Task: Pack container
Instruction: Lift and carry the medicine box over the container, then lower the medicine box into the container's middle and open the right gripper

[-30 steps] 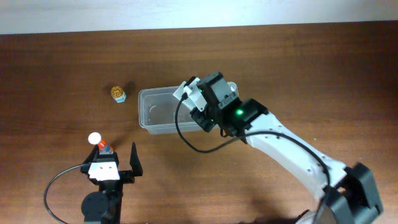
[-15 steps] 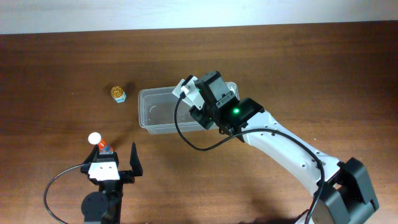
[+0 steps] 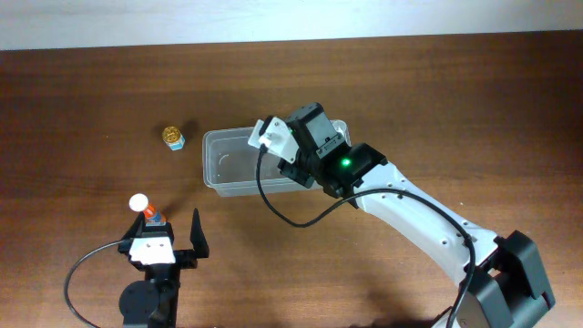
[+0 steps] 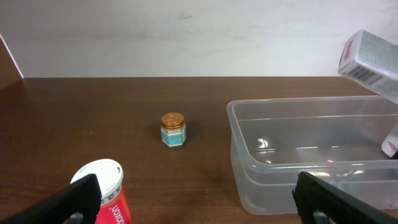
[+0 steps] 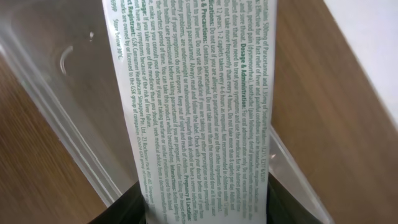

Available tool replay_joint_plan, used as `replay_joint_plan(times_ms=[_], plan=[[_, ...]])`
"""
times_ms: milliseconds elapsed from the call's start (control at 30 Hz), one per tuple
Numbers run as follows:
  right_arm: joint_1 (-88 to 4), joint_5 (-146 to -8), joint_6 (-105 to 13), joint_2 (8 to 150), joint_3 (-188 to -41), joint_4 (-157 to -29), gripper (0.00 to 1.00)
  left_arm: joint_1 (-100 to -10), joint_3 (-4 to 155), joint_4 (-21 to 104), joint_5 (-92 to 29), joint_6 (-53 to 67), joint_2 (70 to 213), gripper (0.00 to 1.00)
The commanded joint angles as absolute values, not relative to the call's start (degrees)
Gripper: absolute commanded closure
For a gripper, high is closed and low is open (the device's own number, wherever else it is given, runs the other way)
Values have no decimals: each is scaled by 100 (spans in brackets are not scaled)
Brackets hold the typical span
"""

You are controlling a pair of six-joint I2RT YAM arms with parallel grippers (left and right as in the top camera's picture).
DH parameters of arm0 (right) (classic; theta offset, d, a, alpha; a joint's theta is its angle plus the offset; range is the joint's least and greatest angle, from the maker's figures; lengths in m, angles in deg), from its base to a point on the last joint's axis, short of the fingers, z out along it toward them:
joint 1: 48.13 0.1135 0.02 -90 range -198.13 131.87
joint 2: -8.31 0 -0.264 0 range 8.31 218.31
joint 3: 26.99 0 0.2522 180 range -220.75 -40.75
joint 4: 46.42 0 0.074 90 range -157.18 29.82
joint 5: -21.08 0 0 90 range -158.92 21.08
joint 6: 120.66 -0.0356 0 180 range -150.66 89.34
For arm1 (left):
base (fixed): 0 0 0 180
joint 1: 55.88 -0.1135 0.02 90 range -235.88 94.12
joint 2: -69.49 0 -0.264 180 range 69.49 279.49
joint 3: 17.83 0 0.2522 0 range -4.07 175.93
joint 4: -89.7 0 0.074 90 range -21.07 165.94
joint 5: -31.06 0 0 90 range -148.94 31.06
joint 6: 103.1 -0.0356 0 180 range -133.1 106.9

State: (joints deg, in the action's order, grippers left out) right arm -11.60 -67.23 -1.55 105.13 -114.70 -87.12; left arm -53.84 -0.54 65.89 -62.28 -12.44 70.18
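The container (image 3: 215, 173) is a clear rectangular tub in the middle of the table, with a white item lying in its right end. Over its right half, my right gripper (image 3: 284, 146) is shut on a white medicine box (image 3: 270, 136) tilted to the left. The right wrist view shows the printed box (image 5: 193, 106) between the dark fingers (image 5: 121, 208), with the container (image 5: 68, 87) below. My left gripper (image 3: 171, 224) stands open near the front edge. A red bottle with a white cap (image 4: 106, 190) stands upright by its left finger (image 4: 74, 200). The container (image 4: 280, 180) is seen ahead on the right.
A small jar with a gold lid (image 3: 173, 138) stands left of the container; in the left wrist view the jar (image 4: 173, 129) is ahead. The red bottle (image 3: 146, 210) is at the front left. A pale wall runs along the table's far edge.
My right gripper has turned the box a little over the container. The left arm, bottle and jar have not moved.
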Motion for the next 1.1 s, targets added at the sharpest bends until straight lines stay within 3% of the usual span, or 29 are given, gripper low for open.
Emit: replay_joint_plan(times_ms=[0,133,1067], plan=[[-1140,-6741,1021,10524,-11564,-8664,57,-5419,-109,6594,-6166,-1268,6985,1],[-1138,-6741,1731,10530,-11564,-8517,56,-5419,-109,6594,-6166,-1268,6983,1],[-1140,-6933,1737,11789,-11564,-8069,58,-5419,-109,6594,-6166,-1268,6983,1]])
